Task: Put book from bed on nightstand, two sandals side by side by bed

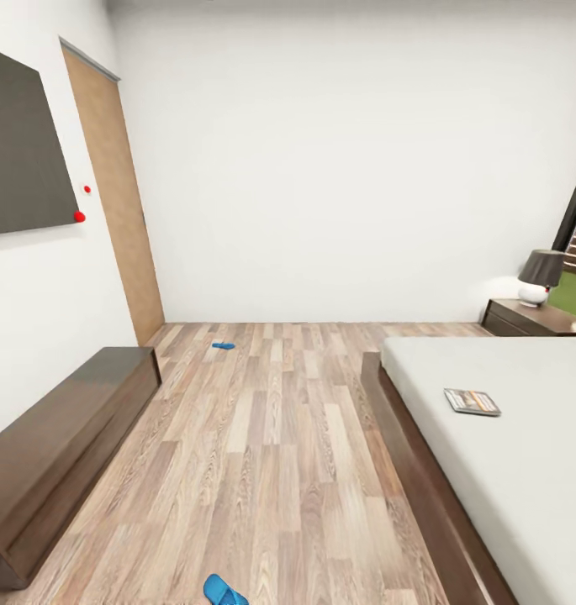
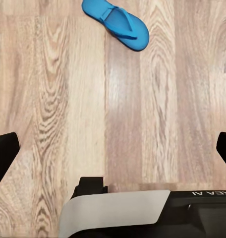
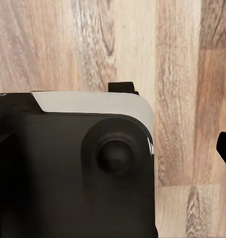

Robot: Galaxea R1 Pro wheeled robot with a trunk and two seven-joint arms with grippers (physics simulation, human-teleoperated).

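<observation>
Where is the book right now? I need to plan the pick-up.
In the head view, the book lies flat on the bed at the right, near the mattress's floor-side edge, with the nightstand and its lamp beyond it.

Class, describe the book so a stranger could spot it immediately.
Start at the large bed on the room's right side. On its pale mattress, near the floor-side edge, lies the book, flat. It is the sole item on the mattress: thin, dark-covered, with an orange band.
</observation>
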